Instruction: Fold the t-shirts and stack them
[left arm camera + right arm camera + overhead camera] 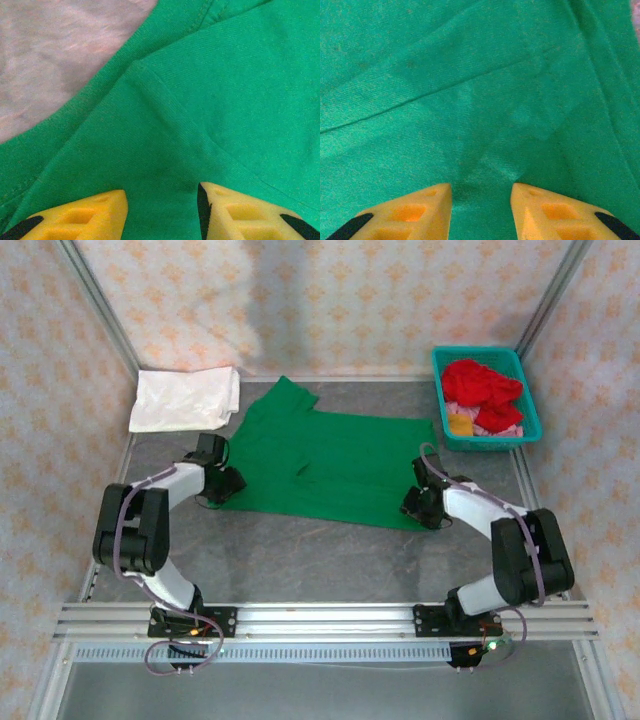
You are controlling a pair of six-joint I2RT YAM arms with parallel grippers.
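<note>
green t-shirt (330, 465) lies spread out flat on the middle of the grey table (330, 560), one short sleeve pointing toward the far left and a small pucker near its centre. the left tool (225, 483) sits low at the shirt's left edge, near the near-left corner, and the right tool (425, 502) sits low at the near-right corner, so the two are well apart with the cloth stretched between them. in the left wrist view the yellow fingers (90, 212) stand parted over the green fabric, released, with smooth cloth showing in the gap; a stitched hem curves across the upper left with bare table beyond it, and a soft fold line runs diagonally down toward the right finger. in the right wrist view the yellow fingertips (415, 210) are likewise parted and released, over green cloth, with faint creases meeting at the gap between them and a seam running along the right side. a white t-shirt (187, 398) lies in a rough folded rectangle at the far-left corner, just beside the green sleeve. a teal plastic basket (490, 441) stands at the far right, holding a crumpled red t-shirt (482, 382) on top of a bit of yellow cloth (460, 425) and pink cloth (500, 420).
</note>
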